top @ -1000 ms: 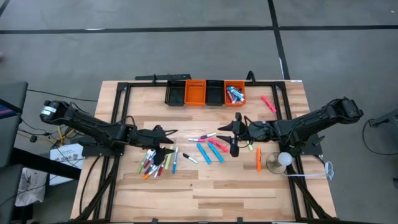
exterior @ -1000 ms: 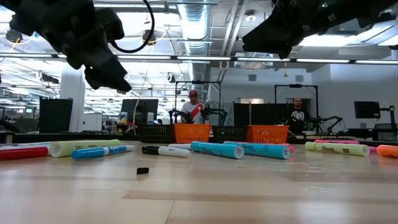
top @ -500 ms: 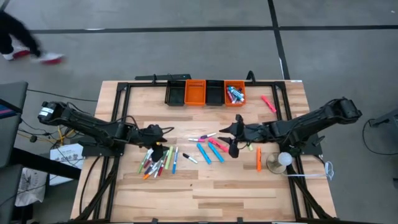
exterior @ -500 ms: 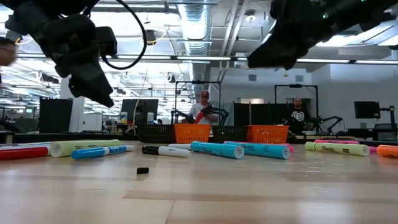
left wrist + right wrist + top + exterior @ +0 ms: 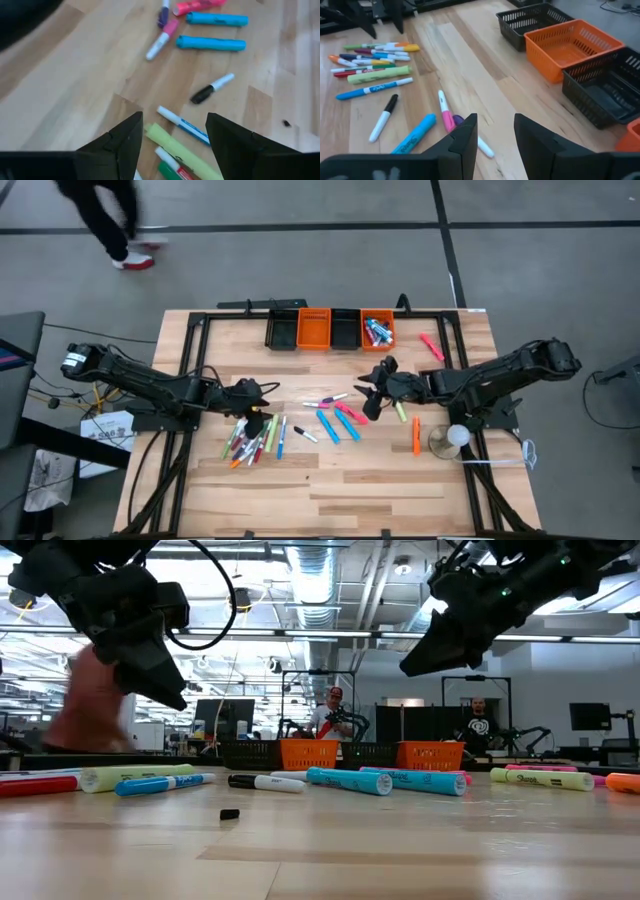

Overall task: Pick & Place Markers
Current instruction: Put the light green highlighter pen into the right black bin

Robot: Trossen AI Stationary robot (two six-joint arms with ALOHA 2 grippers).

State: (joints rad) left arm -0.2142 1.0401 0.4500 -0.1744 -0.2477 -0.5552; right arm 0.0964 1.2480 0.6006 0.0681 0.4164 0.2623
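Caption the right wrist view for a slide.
Open right gripper hovers over a pink-capped white marker near an empty orange mesh bin.

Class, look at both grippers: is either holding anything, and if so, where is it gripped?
Nothing is held: the left gripper and right gripper both hang open and empty over the markers.

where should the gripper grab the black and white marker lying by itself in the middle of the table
Probably at mid-barrel, coming straight down from above. The black and white marker lies flat on the table with bare wood along both long sides, apart from the blue markers and the pile. Set the fingers across its length, so that they close on its narrow width. The left gripper, open, is nearest.
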